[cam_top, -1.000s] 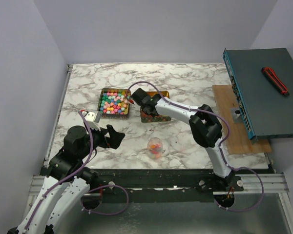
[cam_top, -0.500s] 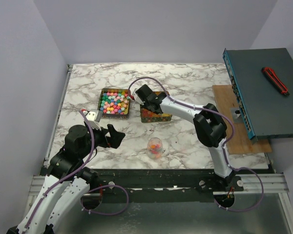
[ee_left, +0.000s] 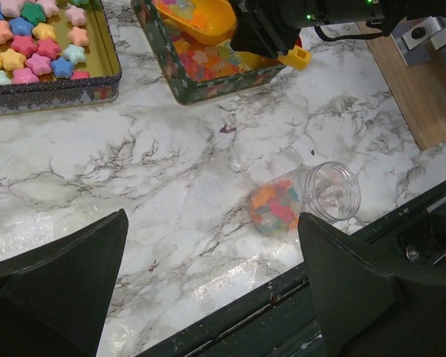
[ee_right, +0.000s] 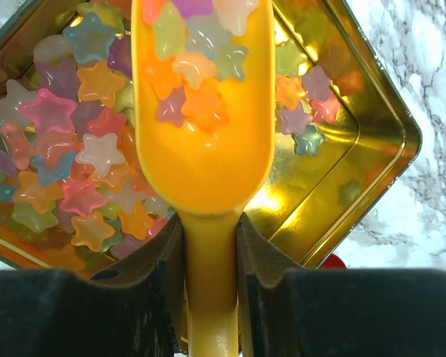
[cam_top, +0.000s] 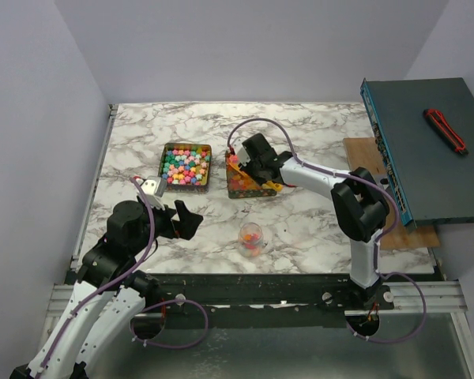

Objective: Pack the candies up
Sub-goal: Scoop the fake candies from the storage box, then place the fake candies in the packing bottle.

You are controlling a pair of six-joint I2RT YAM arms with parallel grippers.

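The candies are small stars. Opaque pastel ones fill the left tin [cam_top: 163, 166], also in the left wrist view [ee_left: 111, 56]. Translucent jelly ones lie in the right tin [cam_top: 250, 192] [ee_right: 372, 111]. My right gripper [cam_top: 253, 158] [ee_right: 209, 230] is shut on the handle of a yellow-orange scoop [ee_right: 204, 149] [ee_left: 197, 15]. The scoop hangs over the right tin with several jelly candies [ee_right: 186, 82] in its bowl. A clear jar [cam_top: 251, 237] [ee_left: 312, 195] stands upright near the front edge, partly filled with candies. My left gripper [cam_top: 186, 221] [ee_left: 212, 223] hovers open to the jar's left, holding nothing.
A wooden board [cam_top: 383, 197] lies at the table's right edge under a blue-grey box [cam_top: 426, 150] carrying a red-black cutter [cam_top: 445, 129]. A sliver of red [ee_right: 331, 262] shows by the right tin's near corner. The black front rail [ee_left: 230, 327] runs just in front of the jar.
My right gripper has turned with the scoop over the right tin. The left arm and the jar have not moved.
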